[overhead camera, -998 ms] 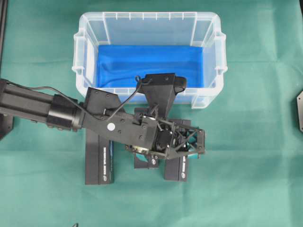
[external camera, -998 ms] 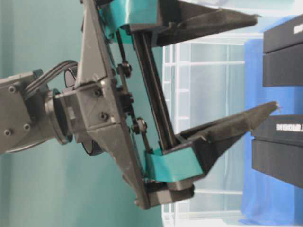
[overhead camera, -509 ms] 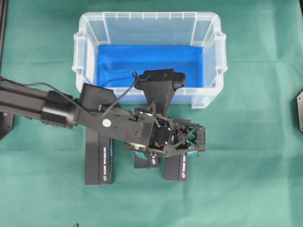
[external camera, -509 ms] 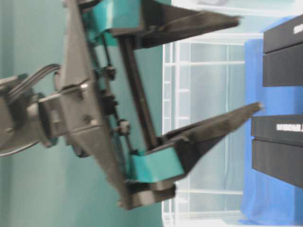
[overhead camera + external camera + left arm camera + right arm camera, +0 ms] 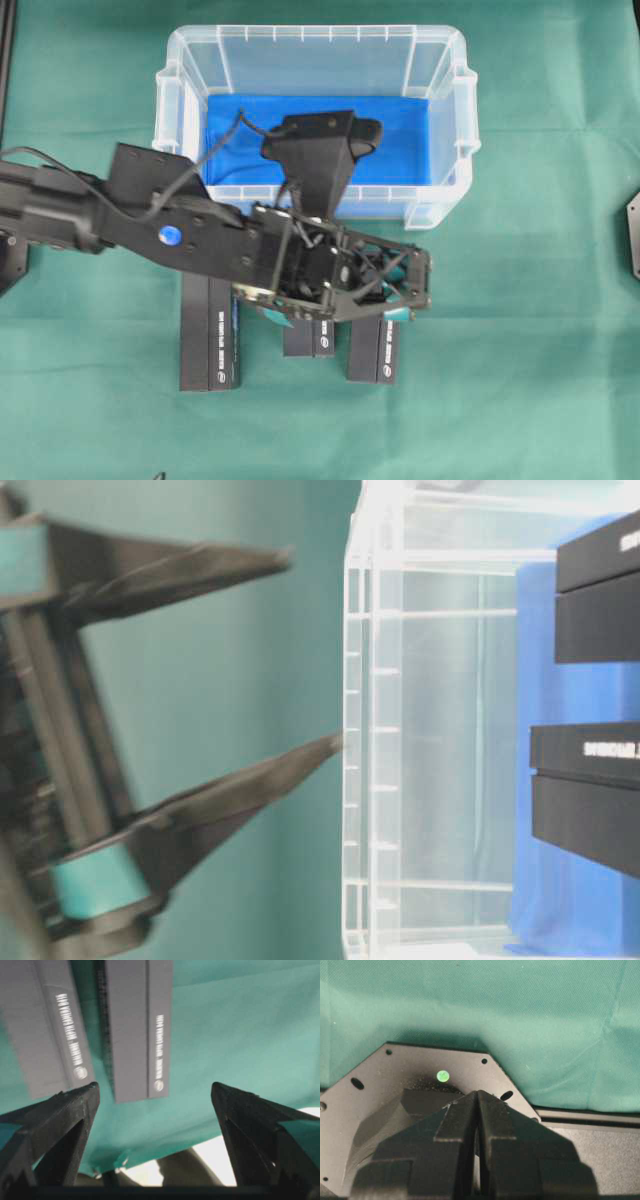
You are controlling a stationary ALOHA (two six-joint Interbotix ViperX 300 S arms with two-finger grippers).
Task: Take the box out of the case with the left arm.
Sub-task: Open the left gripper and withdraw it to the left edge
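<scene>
The case (image 5: 180,110) is a clear plastic bin at the back of the table, and only blue cloth (image 5: 400,130) shows inside it; the arm's camera mount hides part of the bottom. Three black boxes lie on the green cloth in front of the case. My left gripper (image 5: 340,312) hangs open above the two right boxes, nothing between its fingers. The left wrist view shows two boxes (image 5: 135,1030) beyond the open left gripper (image 5: 154,1087). My right gripper (image 5: 477,1096) is shut and empty.
The right arm's black base plate (image 5: 634,235) sits at the table's right edge, and the right gripper rests over this base plate (image 5: 395,1075). From table level, the open left gripper (image 5: 315,645) stands short of the case wall (image 5: 400,730), with black boxes (image 5: 590,790) at the right.
The left gripper has drawn back from the boxes and the case, sliding left in the table-level view, and stays open. The arm has swung in the overhead view. The boxes have not moved.
</scene>
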